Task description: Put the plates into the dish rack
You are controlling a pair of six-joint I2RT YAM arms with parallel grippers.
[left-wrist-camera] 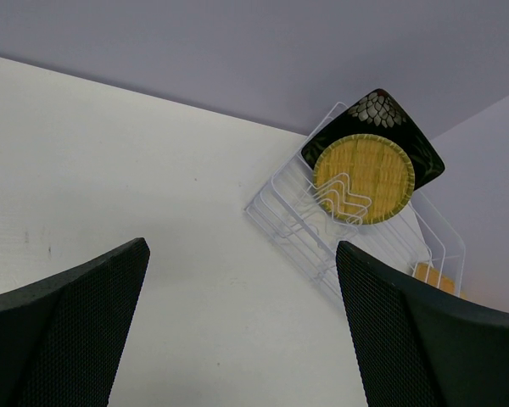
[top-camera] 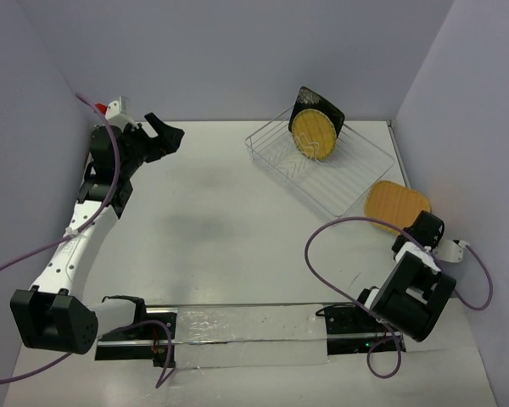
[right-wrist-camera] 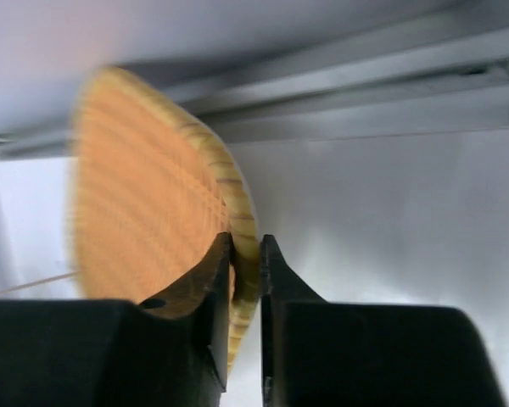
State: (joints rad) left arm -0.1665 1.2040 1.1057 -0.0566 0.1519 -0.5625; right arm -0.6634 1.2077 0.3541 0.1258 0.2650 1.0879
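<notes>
top: the wooden plate [top-camera: 396, 204] sits just beside the dish rack [top-camera: 348, 182], right pincer [top-camera: 414, 222] at its edge. left wrist: left pincer [left-wrist-camera: 242, 254] released (idle). right wrist: jaws clenched on the thin rim; such a shallow pinch could slip on lifting.

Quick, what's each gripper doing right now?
Left gripper: open, holding nothing.
Right gripper: closed on the rim of the orange wooden plate.

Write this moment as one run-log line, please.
right gripper: shut on wooden plate rim | left gripper: open, empty | black plate, yellow plate: in rack
</notes>
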